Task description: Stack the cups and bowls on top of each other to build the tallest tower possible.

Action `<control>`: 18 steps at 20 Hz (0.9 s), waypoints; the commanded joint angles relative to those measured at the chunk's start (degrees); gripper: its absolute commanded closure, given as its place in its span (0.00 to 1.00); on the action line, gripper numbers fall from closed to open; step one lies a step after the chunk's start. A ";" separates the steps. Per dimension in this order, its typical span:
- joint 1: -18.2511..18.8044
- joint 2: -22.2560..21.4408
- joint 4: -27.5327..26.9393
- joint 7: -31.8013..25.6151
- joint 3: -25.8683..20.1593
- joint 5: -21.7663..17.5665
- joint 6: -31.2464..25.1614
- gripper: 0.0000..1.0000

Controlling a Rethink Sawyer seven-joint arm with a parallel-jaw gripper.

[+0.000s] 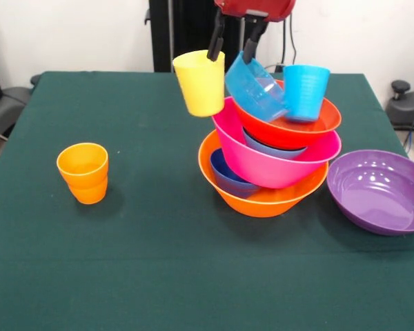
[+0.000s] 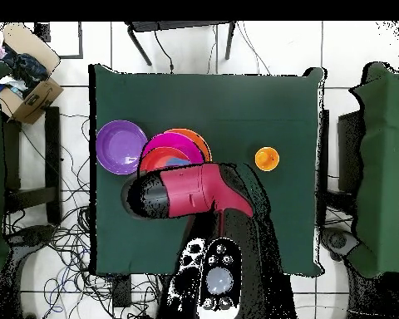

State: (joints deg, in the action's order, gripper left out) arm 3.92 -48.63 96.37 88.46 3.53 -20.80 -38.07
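The tower stands right of centre on the large orange bowl [image 1: 265,196]. It holds a dark blue bowl [image 1: 228,176], the tilted pink bowl [image 1: 269,165], a light blue bowl [image 1: 272,146] and the red-orange bowl [image 1: 290,127]. A small teal bowl [image 1: 255,86] and the light blue cup [image 1: 306,93] sit tilted on top. My gripper [image 1: 231,56] hangs above with its fingers apart. One finger [image 1: 214,45] touches the rim of the yellow cup [image 1: 199,83]. That cup is tilted, off the table, beside the pink rim. The other finger is at the teal bowl's rim. The orange cup [image 1: 83,172] stands alone.
The purple bowl [image 1: 381,189] lies on the green table [image 1: 159,262] right of the tower. In the overhead view the arm [image 2: 186,191] hides most of the tower; the purple bowl [image 2: 121,147] and orange cup [image 2: 267,158] show. A cardboard box [image 2: 28,91] sits off the table.
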 commanded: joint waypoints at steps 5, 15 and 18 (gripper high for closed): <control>1.53 -1.97 3.28 2.59 -2.24 -0.12 -2.14 0.00; 1.47 -2.32 2.64 2.66 -2.14 -0.74 -3.18 0.00; 1.57 -2.19 2.47 2.62 -2.24 -0.76 -3.23 0.00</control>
State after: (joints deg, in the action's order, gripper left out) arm 4.83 -52.25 96.55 88.46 3.56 -20.82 -38.08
